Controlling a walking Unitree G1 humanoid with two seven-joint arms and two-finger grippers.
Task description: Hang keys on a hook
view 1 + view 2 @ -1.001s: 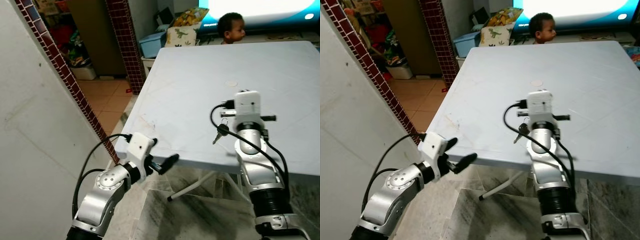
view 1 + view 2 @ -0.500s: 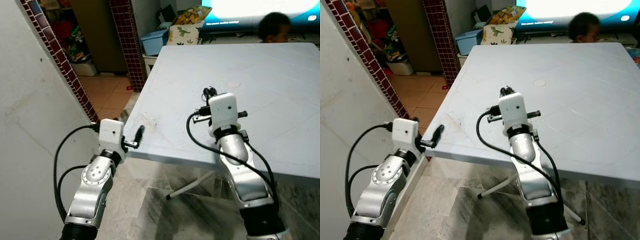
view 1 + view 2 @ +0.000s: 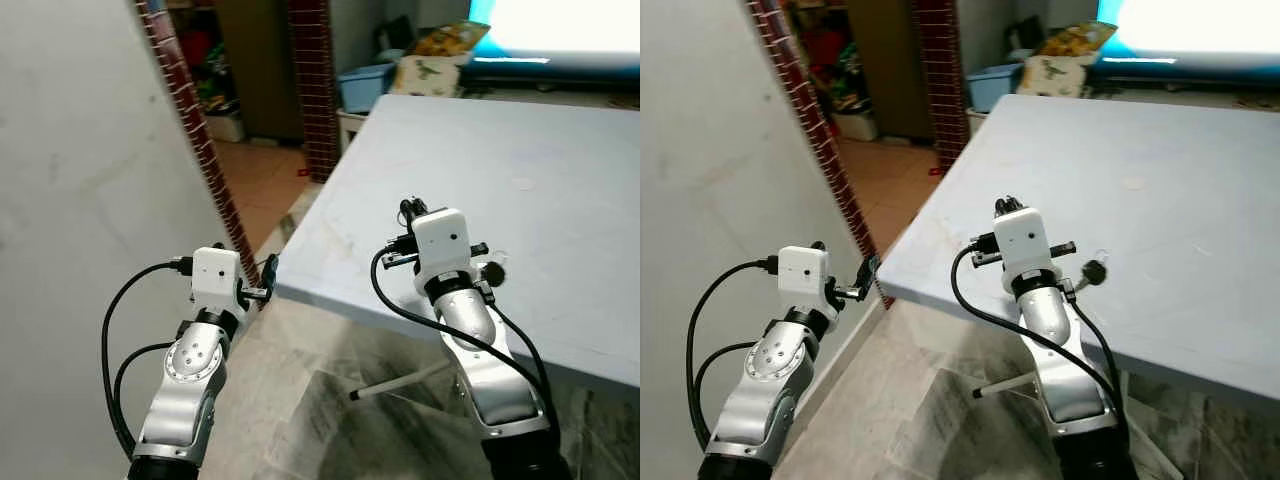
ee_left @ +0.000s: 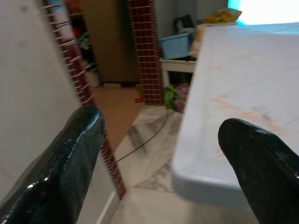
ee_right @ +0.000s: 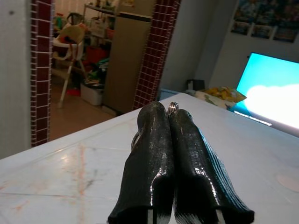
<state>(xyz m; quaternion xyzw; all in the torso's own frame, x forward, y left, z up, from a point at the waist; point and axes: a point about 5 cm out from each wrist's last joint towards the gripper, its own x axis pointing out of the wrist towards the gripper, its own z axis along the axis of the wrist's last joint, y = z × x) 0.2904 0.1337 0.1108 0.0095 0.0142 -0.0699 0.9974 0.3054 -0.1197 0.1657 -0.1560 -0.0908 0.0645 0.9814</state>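
So the right pincer [image 5: 170,116] is pinching the keys [image 3: 1092,270] by their ring, with another key lying beside its wrist on the desk [image 3: 560,200]. The left pincer [image 4: 163,154] is waiting open, empty. Hanging looks undone; no hook is visible.

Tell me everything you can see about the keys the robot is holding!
The keys hang from a thin silver ring pinched between the shut black fingers of the right gripper, and the ring's edge peeks out at the fingertips. One small key with a dark head lies beside the arm, on the pale table near its front edge, not held. How many keys there are is too small to tell.
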